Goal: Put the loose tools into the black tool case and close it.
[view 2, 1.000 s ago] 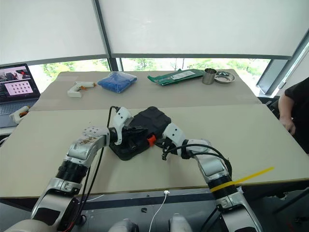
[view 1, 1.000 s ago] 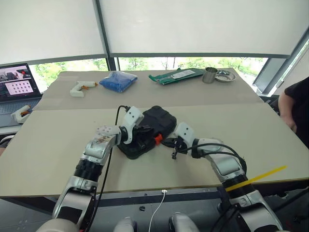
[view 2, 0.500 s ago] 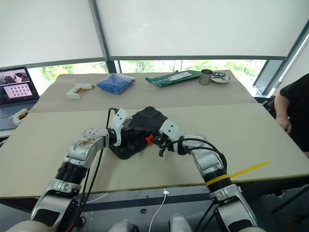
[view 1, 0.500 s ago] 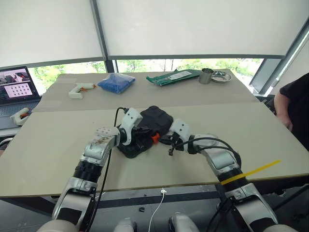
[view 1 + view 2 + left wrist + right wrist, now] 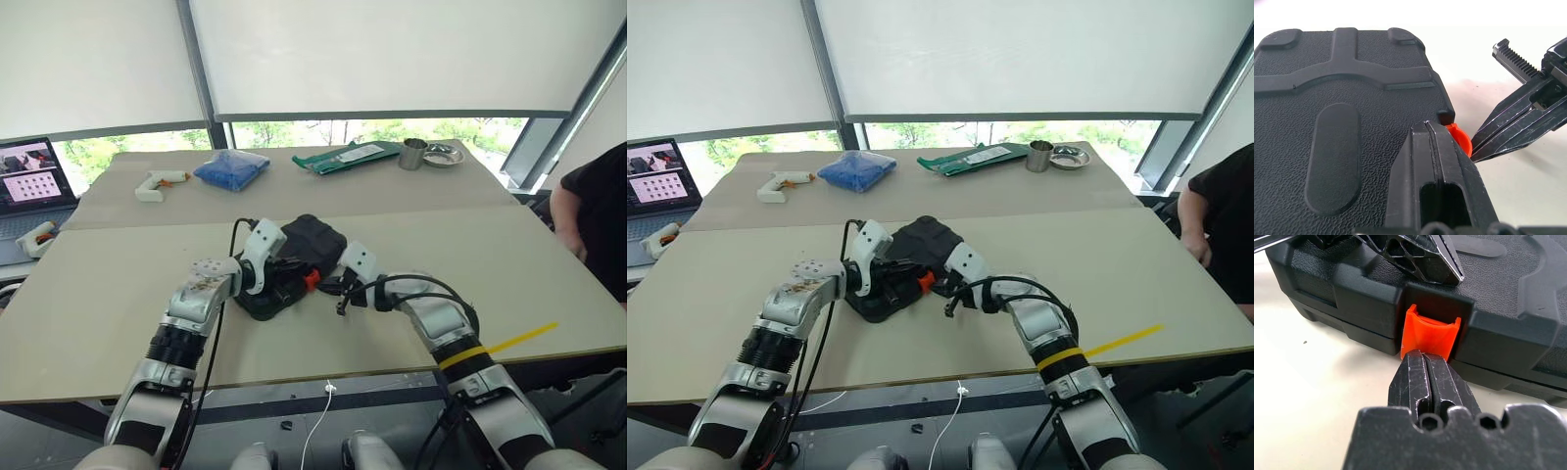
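Daylight came through the drawn white blinds (image 5: 392, 54) and the strip of window beneath them, so the room was bright and evenly lit. Shadows on the pale worktop (image 5: 88, 294) were soft and short. In the left wrist view the worktop beyond the black tool case (image 5: 1327, 98) was washed out to near-white glare.

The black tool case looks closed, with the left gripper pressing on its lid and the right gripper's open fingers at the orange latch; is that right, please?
Not quite: the right gripper is shut, not open. The right wrist view shows its two fingers pressed together, tips at the orange latch. The rest holds: the black tool case is closed and the left gripper rests on its lid.
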Controlling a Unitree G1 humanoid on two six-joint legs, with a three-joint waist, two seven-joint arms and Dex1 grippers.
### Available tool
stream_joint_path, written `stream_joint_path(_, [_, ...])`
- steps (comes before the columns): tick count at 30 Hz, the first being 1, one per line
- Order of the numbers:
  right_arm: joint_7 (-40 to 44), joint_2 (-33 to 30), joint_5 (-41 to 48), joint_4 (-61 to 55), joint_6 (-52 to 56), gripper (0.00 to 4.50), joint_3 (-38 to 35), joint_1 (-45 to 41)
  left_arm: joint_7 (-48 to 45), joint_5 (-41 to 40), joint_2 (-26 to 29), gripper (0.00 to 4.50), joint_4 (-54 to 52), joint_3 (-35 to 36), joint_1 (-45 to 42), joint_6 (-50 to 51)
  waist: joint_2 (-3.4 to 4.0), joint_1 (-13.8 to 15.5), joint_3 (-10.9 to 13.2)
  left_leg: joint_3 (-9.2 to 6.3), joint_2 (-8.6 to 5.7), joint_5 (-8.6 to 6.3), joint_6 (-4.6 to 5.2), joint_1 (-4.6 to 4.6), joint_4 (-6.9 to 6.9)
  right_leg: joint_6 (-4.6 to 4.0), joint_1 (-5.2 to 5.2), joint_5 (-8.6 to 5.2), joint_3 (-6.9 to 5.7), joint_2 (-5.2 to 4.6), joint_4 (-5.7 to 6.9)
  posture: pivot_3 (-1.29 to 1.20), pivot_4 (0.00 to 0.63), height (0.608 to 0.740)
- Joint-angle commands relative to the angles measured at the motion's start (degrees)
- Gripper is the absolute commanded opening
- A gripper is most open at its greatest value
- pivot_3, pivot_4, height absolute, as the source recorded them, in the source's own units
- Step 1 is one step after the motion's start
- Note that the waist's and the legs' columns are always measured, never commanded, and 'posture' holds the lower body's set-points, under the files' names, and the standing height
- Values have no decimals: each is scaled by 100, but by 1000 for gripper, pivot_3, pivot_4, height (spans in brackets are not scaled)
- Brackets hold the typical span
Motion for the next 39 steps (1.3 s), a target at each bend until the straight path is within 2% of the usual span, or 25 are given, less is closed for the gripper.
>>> stream_joint_path(1, [-201, 205, 13, -8, -170, 32, -77, -296, -67, 138, -95, 0, 554, -393, 363, 459, 0, -10, 0, -1, 0, 0, 0, 0, -2, 0, 0, 0, -1, 0, -1, 0, 150, 740])
stream_joint_path(11, [-383, 534, -23, 920, -610, 32, -209, -725, -55, 140, -109, 0, 572, -345, 346, 498, -5, -109, 4, -34, 2, -2, -2, 7, -9, 0, -8, 0, -15, 4, -11, 0, 150, 740])
stream_joint_path(24, [-291, 967, -40, 1556, -1039, 32, -185, -790, -72, 121, -144, 0, 638, -288, 329, 512, 1, -90, 7, -48, -1, -1, -2, 1, -21, 0, -14, 0, -9, 8, -19, 0, 150, 740])
stream_joint_path(28, [-131, 767, -30, 1126, -1015, 32, -186, -634, -125, -2, -133, 0, 559, -80, 367, 224, 3, -85, 9, -46, -5, -1, -2, -5, -21, 0, -9, 0, -6, 3, -19, 0, 150, 740])
stream_joint_path(31, [221, 396, 1, 547, -951, 32, -120, -334, -147, -311, -198, 0, 334, 374, 418, -281, 6, -82, 14, -47, -9, -1, -2, -15, -23, 0, -14, 0, -6, 0, -19, 0, 150, 740])
stream_joint_path(35, [691, -226, 213, -503, -793, 0, -214, 243, -655, -594, 55, 878, -290, 659, 601, -1114, 1, -76, 30, -46, -15, 0, -1, -39, -27, 2, -27, 1, -7, -6, -19, 0, 150, 740])
stream_joint_path(39, [879, -849, 647, -1518, -720, 0, -686, 929, -1105, -704, 755, 2295, -979, 858, 864, -1526, -27, -68, 47, -47, -49, 27, 43, -94, -65, 19, -82, 14, 4, -10, -21, 0, 150, 740])
